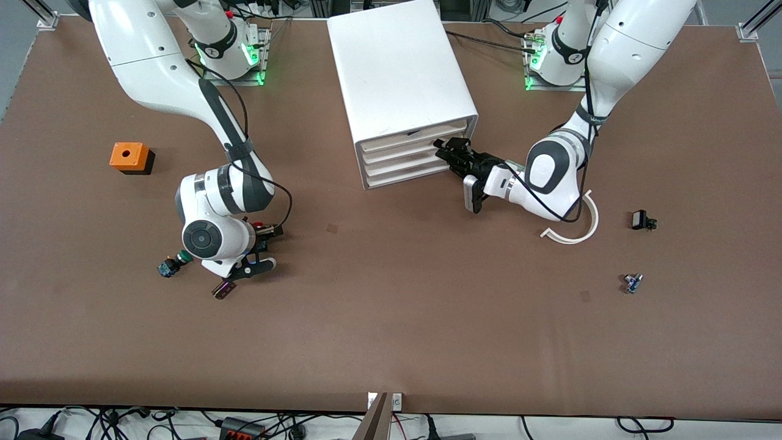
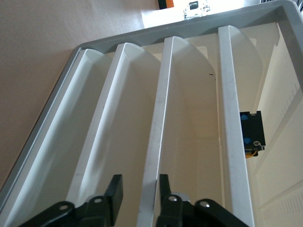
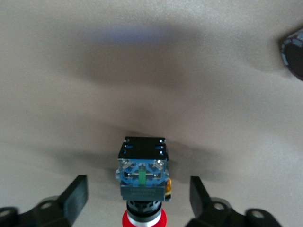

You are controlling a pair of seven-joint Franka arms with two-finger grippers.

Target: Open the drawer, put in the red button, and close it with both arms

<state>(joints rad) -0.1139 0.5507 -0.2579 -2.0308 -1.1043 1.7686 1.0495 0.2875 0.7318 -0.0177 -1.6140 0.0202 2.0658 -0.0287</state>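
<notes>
The white cabinet (image 1: 400,73) stands at the table's middle, its four drawers facing the front camera. My left gripper (image 1: 449,153) is closing at the drawer fronts. In the left wrist view its fingers (image 2: 115,191) straddle the edge of the drawer (image 2: 158,137) second from the top. The red button (image 1: 263,227) lies on the table toward the right arm's end. My right gripper (image 1: 267,241) is open around it. In the right wrist view the red button (image 3: 142,177) lies between the open fingers (image 3: 78,194), touching neither, red cap toward the gripper (image 3: 139,196).
A green-capped button (image 1: 171,266) lies beside the right arm's wrist. An orange box with a hole (image 1: 129,156) sits toward the right arm's end. A white curved strip (image 1: 577,229), a black part (image 1: 641,220) and a small blue part (image 1: 632,282) lie toward the left arm's end. A black-and-blue part (image 2: 251,135) sits in the top drawer.
</notes>
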